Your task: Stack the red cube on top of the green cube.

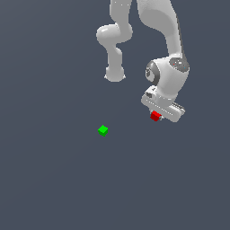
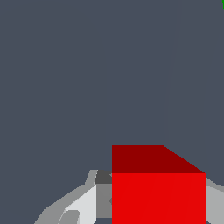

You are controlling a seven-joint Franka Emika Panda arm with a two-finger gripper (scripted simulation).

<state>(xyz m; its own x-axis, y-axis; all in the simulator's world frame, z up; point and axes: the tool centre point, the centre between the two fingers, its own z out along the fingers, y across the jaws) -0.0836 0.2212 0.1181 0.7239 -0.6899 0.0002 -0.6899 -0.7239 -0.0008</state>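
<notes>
One gripper [image 1: 157, 115] clamped on red cube [image 1: 155, 116], green cube [image 1: 103, 130] well apart

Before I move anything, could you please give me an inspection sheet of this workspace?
Surface: plain dark grey floor, evenly coloured.
Job's things: red cube at the pincer, apart from the green cube, which lies alone toward the exterior view's left; not stacked.
Clutter: nothing seen.
Grippers: pincer has fingers on both sides of the red cube in the wrist view; it appears shut on it.
Cables: nothing seen.
Surroundings: only the white arm; nothing else seen.
</notes>
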